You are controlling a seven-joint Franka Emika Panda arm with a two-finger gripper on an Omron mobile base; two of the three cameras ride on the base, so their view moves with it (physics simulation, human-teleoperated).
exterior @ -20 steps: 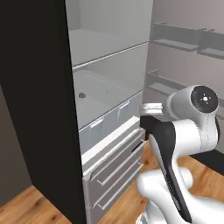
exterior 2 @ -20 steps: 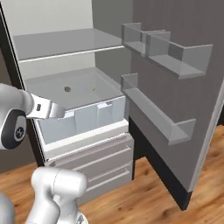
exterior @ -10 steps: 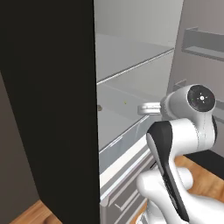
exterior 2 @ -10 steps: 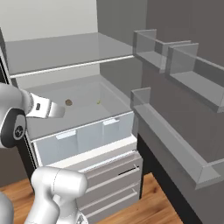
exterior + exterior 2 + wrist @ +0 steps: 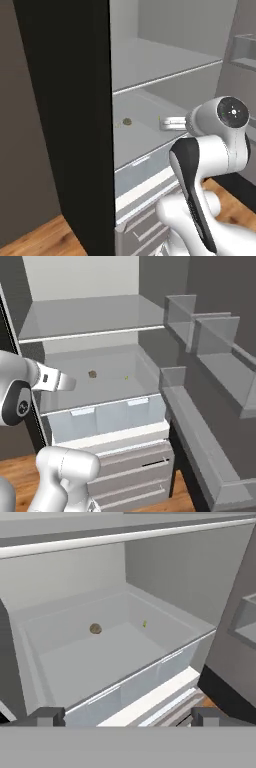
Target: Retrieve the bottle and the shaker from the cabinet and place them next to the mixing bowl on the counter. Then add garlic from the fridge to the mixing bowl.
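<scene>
The fridge stands open in front of me, pale grey inside. The garlic, a small tan-brown lump, lies toward the back of the lower shelf; it is also seen as the garlic and the garlic from the base. My gripper is open and holds nothing. It hangs in front of the shelf's front edge, well short of the garlic. The bottle, shaker, cabinet, mixing bowl and counter are out of view.
The fridge's dark side edge rises close on the left. Door shelves jut out on the right. An upper shelf hangs over the garlic's shelf. Translucent drawers and lower drawers sit below. A tiny yellow-green speck lies near the garlic.
The base has driven closer to the fridge, so the shelves fill more of both base views. The garlic has not moved on its shelf and the gripper has stayed open.
</scene>
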